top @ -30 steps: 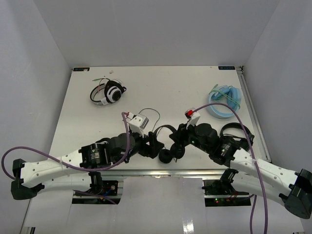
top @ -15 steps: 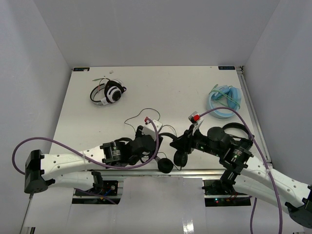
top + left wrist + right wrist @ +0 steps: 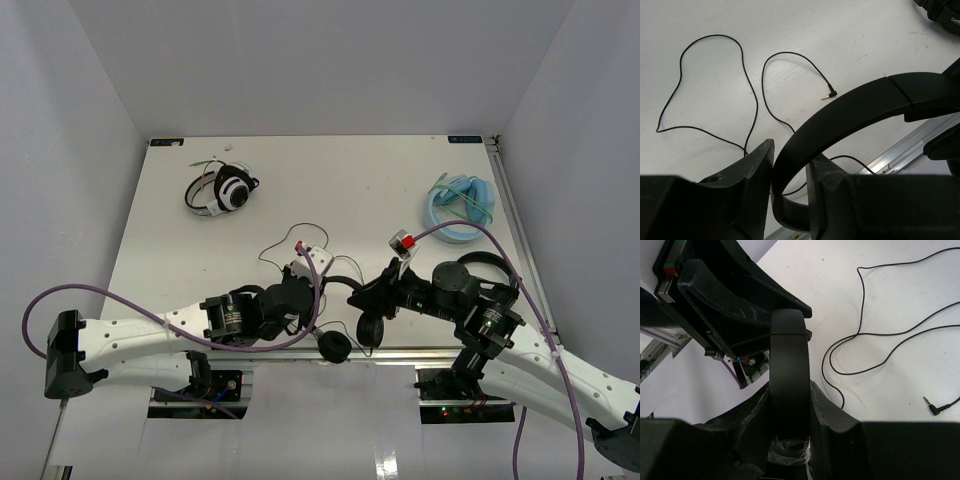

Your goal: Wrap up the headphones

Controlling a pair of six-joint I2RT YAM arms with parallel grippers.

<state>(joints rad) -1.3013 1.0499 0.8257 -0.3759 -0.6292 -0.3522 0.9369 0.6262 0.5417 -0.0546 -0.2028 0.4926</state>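
Ana: Since a second ago the headphones [image 3: 333,347] have slid toward the near edge of the desk [image 3: 350,190], and the left arm has swung round to meet them.

Ben: Is the left tool [image 3: 790,154] wide or narrow?

Ana: Narrow. It stood wider a moment ago. In the left wrist view its two fingers [image 3: 757,165] stand on either side of the thin black headband, and the band fills the gap between them.

Ben: And the right tool [image 3: 789,390]?

Ana: Clamped on the same band, as before. The right wrist view shows the band running straight up between its fingers, pressed on both sides.

Ben: So where exactly do the headphones sit?

Ana: At the front middle of the desk, between the two arms, with each tool gripping the headband. One round earcup is over the metal rail [image 3: 420,352] at the edge. The other is just beside it, to the right.

Ben: What about the cable [image 3: 757,102]?

Ana: It is loose. It lies in thin loops on the desk beyond the band, and its angled plug [image 3: 830,94] rests flat, near the band but not touching it.

Ben: Anything else around?

Ana: A white-and-black pair with green cable [image 3: 225,190] at the far left and a pale blue pair [image 3: 462,212] at the far right, both well apart from the arms
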